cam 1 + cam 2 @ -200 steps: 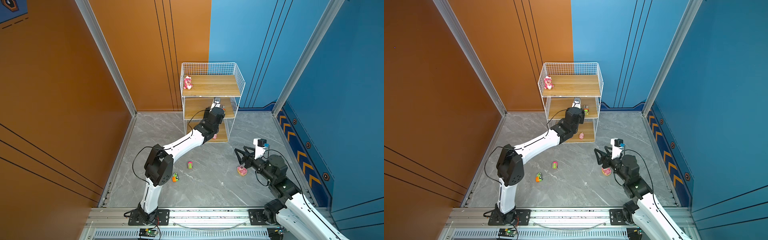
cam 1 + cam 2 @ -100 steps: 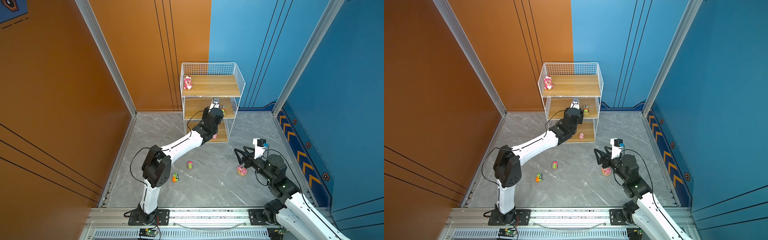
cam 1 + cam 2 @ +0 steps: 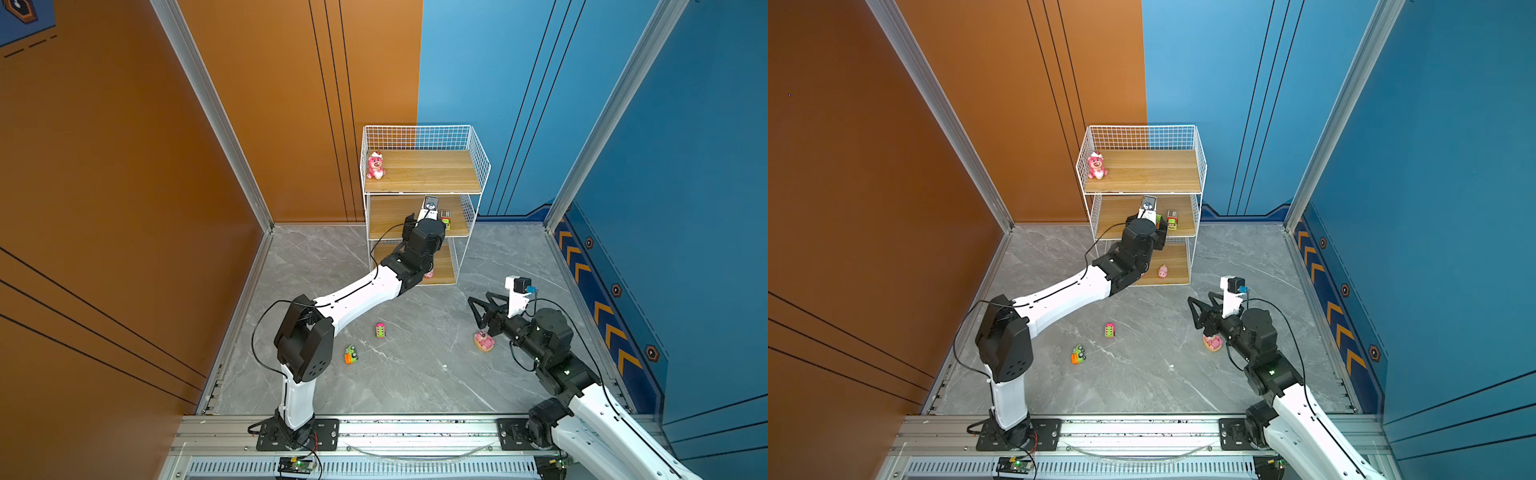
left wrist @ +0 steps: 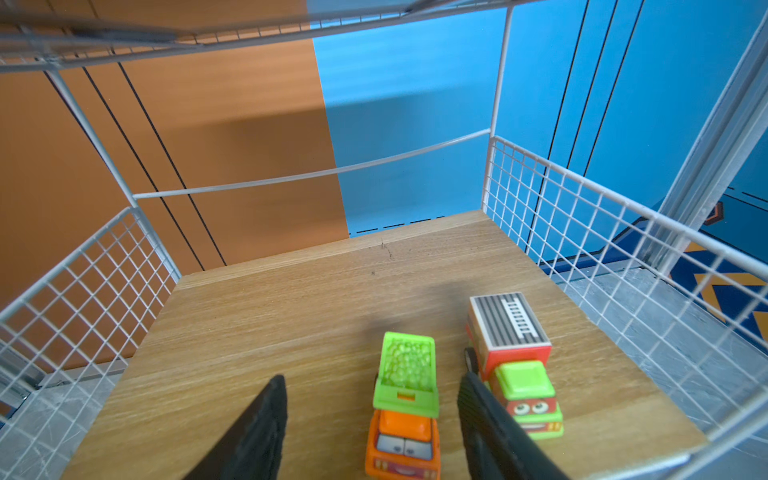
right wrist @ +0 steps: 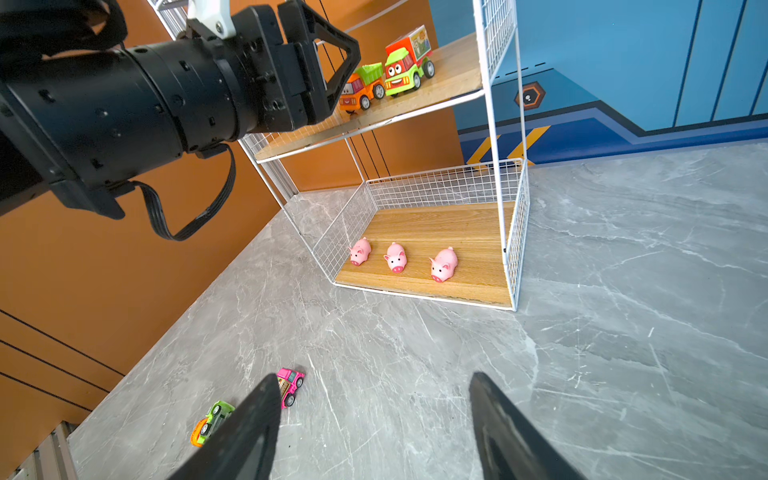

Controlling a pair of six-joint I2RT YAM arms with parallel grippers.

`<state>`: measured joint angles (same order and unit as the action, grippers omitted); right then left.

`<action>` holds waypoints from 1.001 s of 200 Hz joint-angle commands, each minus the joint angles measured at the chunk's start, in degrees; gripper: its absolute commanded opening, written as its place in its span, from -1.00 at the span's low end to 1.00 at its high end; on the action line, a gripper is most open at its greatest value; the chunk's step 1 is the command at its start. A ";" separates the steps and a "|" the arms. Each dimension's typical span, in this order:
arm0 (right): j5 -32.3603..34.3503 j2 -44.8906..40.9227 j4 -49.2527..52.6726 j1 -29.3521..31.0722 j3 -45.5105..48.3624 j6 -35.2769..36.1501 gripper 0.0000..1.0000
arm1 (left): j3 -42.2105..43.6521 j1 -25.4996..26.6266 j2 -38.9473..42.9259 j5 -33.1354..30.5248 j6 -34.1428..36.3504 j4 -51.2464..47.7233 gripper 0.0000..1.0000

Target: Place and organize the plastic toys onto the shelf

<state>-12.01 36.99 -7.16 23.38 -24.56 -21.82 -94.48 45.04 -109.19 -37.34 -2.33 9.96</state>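
Note:
The shelf (image 3: 422,170) stands at the back. My left gripper (image 4: 372,377) is open inside its middle tier, with an orange and green dump truck (image 4: 405,399) standing loose between the fingers, nearer one of them. A red and green truck (image 4: 515,361) is parked beside it. Three pink pigs (image 5: 395,257) line the bottom board, and a pink bear (image 3: 375,165) sits on the top one. My right gripper (image 5: 375,377) hangs open and empty over the floor, just past a pink bear on a tan base (image 3: 484,340).
A pink car (image 3: 380,330) and a green and orange car (image 3: 351,354) lie on the grey floor between the two arms. The left arm (image 3: 357,291) stretches across the shelf's front. Wire mesh (image 4: 582,216) closes the tier's sides.
The left arm has drawn back slightly in the shelf's middle tier. The right arm and the toys on the floor have stayed where they were.

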 commanded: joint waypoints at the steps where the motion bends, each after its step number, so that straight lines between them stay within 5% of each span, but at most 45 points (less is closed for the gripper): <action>1: -1.11 0.18 -1.28 0.45 0.15 0.38 0.44 | 1.43 0.45 3.09 1.70 1.01 2.17 0.38; 105: -1.13 1.67 -1.37 0.52 -0.05 0.77 0.44 | 8.14 1.23 9.58 8.60 1.22 3.59 0.48; 200: 0.10 6.02 -0.35 1.79 -2.97 2.34 0.43 | 22.26 -2.59 24.54 12.15 -8.60 -7.91 -0.02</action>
<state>-12.01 42.17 -7.68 24.32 -24.82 -21.17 -74.43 44.82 -87.64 -28.27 -5.67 8.54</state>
